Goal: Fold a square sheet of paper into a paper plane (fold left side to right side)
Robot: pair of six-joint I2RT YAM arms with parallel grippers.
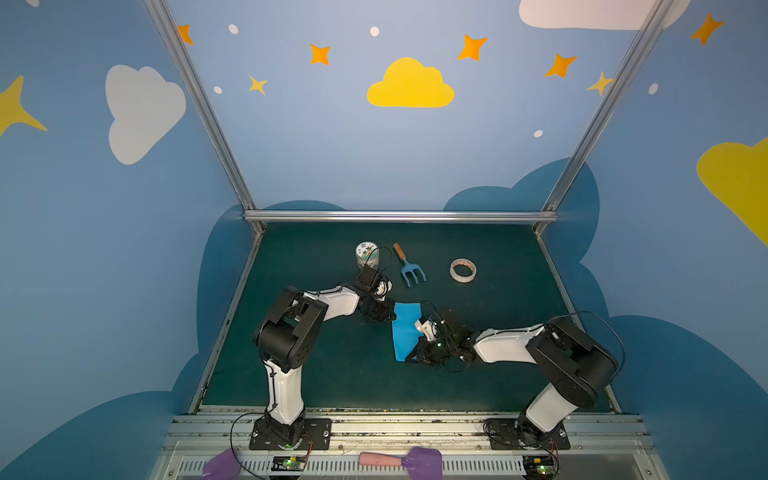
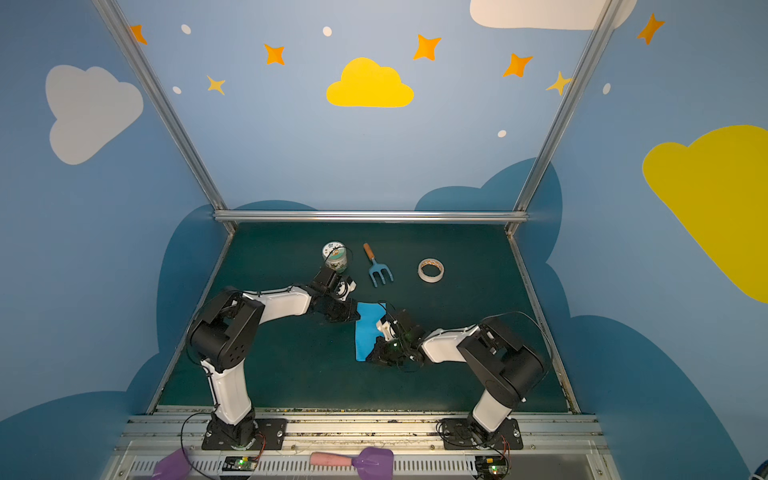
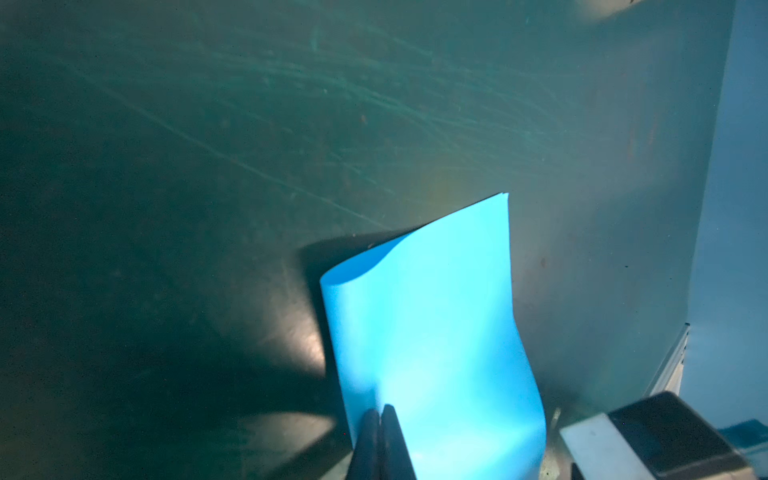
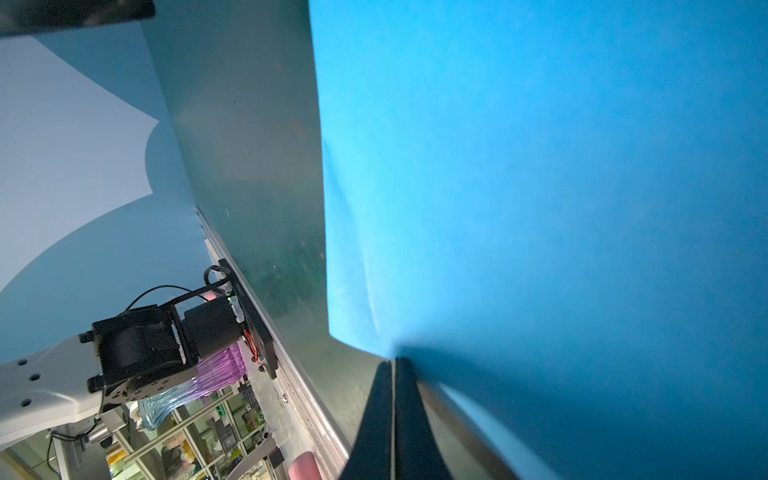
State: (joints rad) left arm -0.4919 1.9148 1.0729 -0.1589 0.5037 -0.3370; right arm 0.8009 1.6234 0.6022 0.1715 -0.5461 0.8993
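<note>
The square sheet of paper point(image 1: 405, 330) point(image 2: 368, 332) is bright sky-blue and lies mid-table, doubled over into a narrow strip. It bulges in a loose, uncreased curve point(image 3: 428, 316). My left gripper point(image 1: 392, 313) point(image 2: 356, 314) point(image 3: 380, 409) is at the strip's far left corner, shut on the paper there. My right gripper point(image 1: 409, 357) point(image 2: 371, 357) point(image 4: 392, 360) is at its near end, shut on a corner of the top layer point(image 4: 540, 187), with a paler layer showing beneath. No paper plane shape is in view.
Behind the paper stand a small lidded jar point(image 1: 367, 255), a blue three-pronged fork with wooden handle point(image 1: 409, 268) and a tape roll point(image 1: 462, 270). Aluminium rails and blue walls bound the dark green table point(image 1: 498, 374). Purple scoops and a pink handle point(image 1: 401, 459) lie on the front ledge.
</note>
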